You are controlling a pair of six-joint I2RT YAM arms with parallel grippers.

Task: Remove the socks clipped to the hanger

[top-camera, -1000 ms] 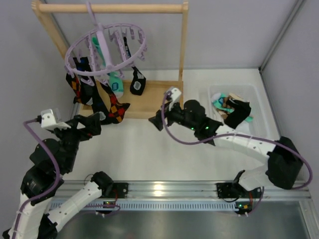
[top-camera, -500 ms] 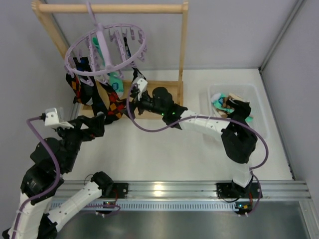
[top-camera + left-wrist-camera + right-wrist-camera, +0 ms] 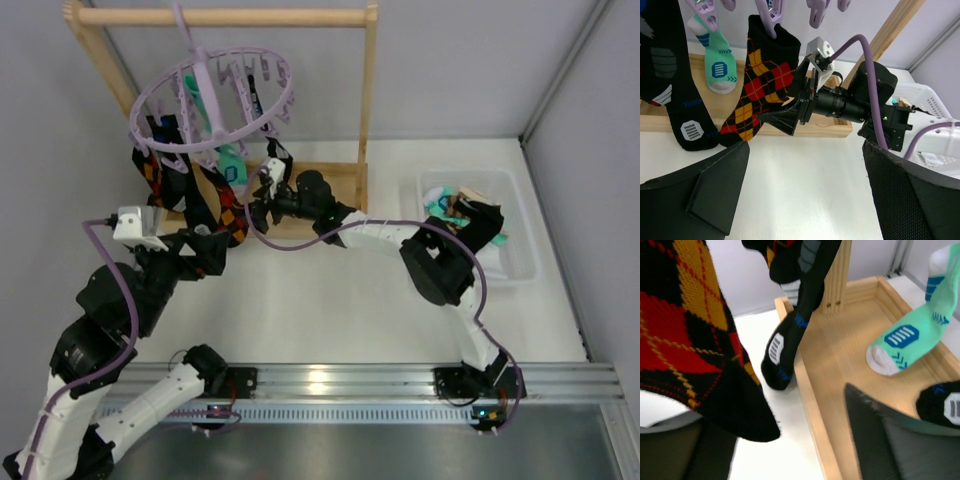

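Observation:
The lavender ring hanger [image 3: 212, 98] hangs from the wooden rail, with several socks clipped under it. In the left wrist view an argyle sock [image 3: 762, 82], a teal-and-white sock [image 3: 717, 65] and a black sock [image 3: 675, 95] hang from its pegs [image 3: 765, 15]. My right gripper [image 3: 252, 208] is open, its jaws on either side of the argyle sock's toe [image 3: 695, 355], not closed on it. The sock covers its left finger. My left gripper [image 3: 218, 252] is open and empty [image 3: 805, 200], high over the table just in front of the socks.
The wooden rack's base tray [image 3: 320, 195] lies under the socks, its post [image 3: 366, 90] at the right. A white bin [image 3: 515, 190] at the right holds several socks [image 3: 470, 220]. Grey walls stand behind and to the right.
My right arm has swung left from just right of the socks to the hanging argyle sock. My left gripper has moved right, closer to the socks.

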